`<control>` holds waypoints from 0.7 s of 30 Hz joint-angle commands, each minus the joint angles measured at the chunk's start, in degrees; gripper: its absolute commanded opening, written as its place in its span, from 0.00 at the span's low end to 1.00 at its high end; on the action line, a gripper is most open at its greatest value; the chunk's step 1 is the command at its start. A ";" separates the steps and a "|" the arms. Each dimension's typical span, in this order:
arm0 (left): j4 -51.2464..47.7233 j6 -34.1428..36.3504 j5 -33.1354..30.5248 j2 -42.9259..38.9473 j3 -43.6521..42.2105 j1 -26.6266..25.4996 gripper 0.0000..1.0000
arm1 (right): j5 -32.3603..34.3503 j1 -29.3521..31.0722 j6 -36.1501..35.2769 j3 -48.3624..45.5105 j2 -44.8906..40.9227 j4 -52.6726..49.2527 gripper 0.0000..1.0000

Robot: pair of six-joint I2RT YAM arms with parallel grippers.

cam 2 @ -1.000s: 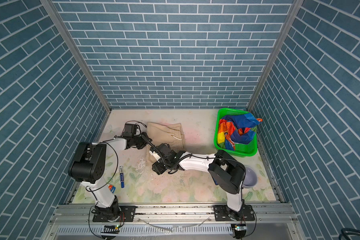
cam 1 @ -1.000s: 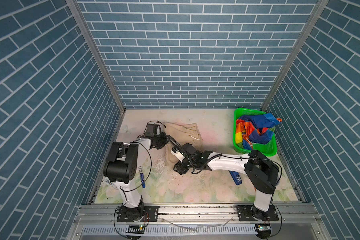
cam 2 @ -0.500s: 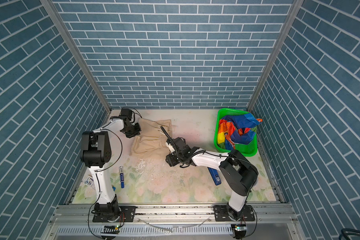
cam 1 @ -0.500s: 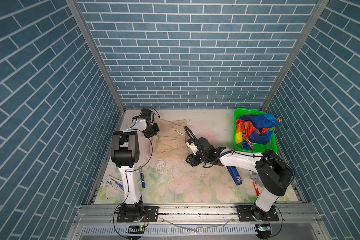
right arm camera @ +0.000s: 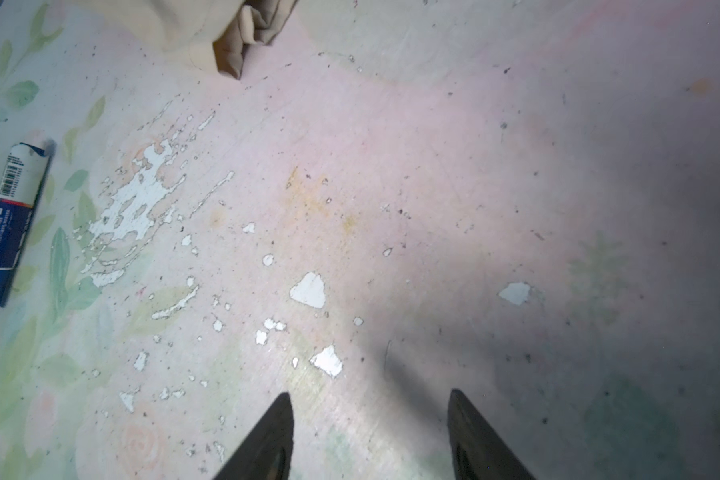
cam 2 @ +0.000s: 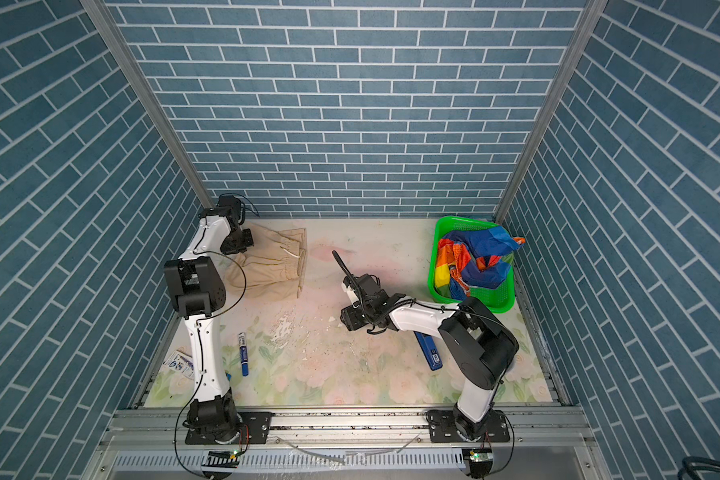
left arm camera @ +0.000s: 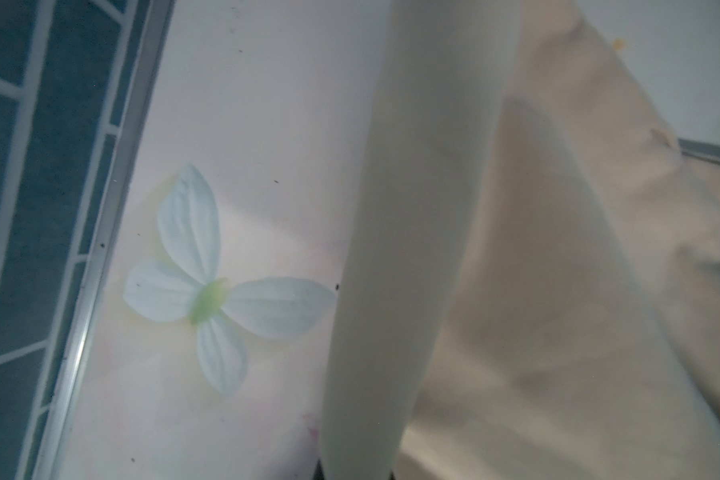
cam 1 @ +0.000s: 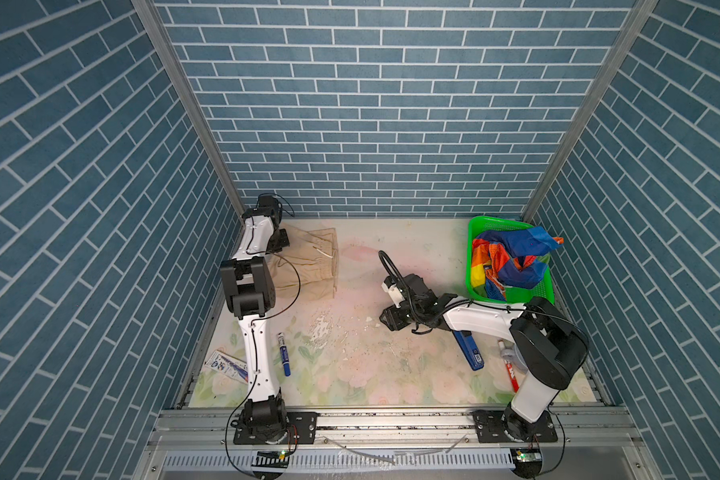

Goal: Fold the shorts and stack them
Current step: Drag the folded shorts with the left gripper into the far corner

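Note:
The beige shorts lie partly folded at the far left of the table in both top views. My left gripper is shut on their far-left edge, near the back corner. In the left wrist view a band of the beige cloth runs up from the jaws and hides them. The rainbow-striped shorts sit bunched in the green basket. My right gripper hangs open and empty over the bare mid-table, apart from both pairs.
A blue marker and a leaflet lie near the left arm's base. A blue pen-like box and a red pen lie under the right arm. The walls stand close to the shorts and the basket.
My left gripper has swung toward the back-left corner, pulling the beige shorts with it. My right gripper has moved right, away from the shorts, and stays open.

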 commanded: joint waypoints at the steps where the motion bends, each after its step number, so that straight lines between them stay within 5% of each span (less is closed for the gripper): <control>1: -6.63 2.96 -4.86 4.30 5.97 1.06 0.00 | -0.89 -0.93 0.42 -1.91 0.82 1.33 0.60; 7: -10.92 5.13 -8.86 10.59 17.12 1.28 0.00 | -2.01 -2.26 1.56 -2.59 2.36 2.42 0.59; 17: -9.92 4.00 -10.76 11.30 16.99 4.24 0.02 | -3.32 -3.31 2.64 -2.12 4.34 3.45 0.59; 21: -9.48 3.51 -7.99 11.22 16.79 4.54 0.32 | -3.74 -3.39 2.97 -1.93 4.91 3.68 0.59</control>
